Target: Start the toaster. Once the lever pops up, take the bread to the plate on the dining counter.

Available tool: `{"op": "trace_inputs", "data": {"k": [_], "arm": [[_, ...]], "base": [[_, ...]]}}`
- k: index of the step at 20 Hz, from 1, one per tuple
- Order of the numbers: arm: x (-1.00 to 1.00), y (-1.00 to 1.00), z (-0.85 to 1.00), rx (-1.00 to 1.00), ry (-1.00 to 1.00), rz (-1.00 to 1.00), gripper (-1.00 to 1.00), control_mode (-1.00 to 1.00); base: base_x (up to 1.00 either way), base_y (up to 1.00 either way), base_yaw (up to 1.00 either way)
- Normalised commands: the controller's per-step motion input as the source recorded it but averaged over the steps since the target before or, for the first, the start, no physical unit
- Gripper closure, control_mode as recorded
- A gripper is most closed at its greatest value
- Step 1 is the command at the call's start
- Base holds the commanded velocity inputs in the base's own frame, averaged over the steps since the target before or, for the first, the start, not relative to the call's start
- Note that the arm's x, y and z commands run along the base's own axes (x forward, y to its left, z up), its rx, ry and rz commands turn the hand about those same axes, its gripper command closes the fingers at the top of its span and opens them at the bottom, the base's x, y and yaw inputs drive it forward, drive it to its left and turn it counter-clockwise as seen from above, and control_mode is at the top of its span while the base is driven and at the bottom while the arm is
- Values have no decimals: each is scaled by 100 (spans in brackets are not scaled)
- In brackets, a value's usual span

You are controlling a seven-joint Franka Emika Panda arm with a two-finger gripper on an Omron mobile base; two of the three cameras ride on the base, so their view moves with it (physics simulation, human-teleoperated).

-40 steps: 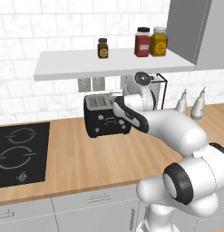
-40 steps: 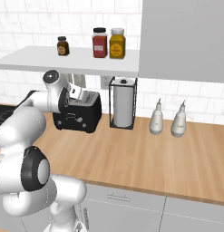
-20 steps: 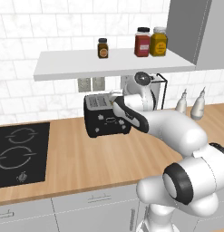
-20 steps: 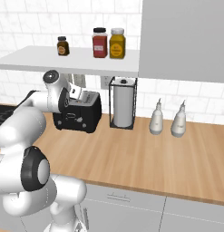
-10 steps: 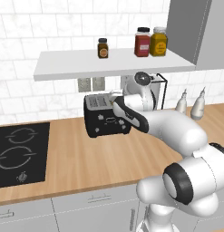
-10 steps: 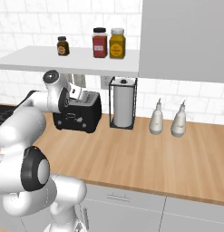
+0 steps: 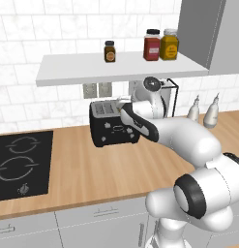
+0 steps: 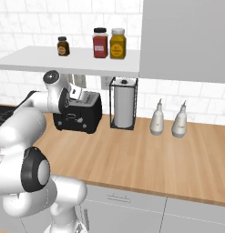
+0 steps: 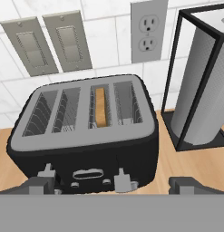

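The black toaster stands on the wood worktop against the tiled wall, also seen in the base views. A tan slice of bread sits deep in one of its several top slots. Two pale levers stick out low on its front. My gripper hovers just above and in front of the toaster, open, its fingertips spread wide with nothing between them. From the base cameras the hand hangs over the toaster's top. The plate and the dining counter are out of view.
A paper towel roll in a black wire holder stands close to the toaster's right. Two pale bottles stand farther right. A shelf with jars overhangs the toaster. A black cooktop lies left.
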Motion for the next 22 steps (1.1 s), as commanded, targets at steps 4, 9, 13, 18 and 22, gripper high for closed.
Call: {"op": "trace_inputs", "data": {"k": [4, 9, 13, 18, 22], "arm": [[0, 0, 0, 0, 0, 0, -100, -100], [0, 0, 0, 0, 0, 0, -100, -100], [0, 0, 0, 0, 0, 0, -100, -100], [0, 0, 0, 0, 0, 0, -100, -100], [0, 0, 0, 0, 0, 0, -100, -100]], "base": [[0, 0, 0], [0, 0, 0], [0, 0, 0], [0, 0, 0], [0, 0, 0]]}}
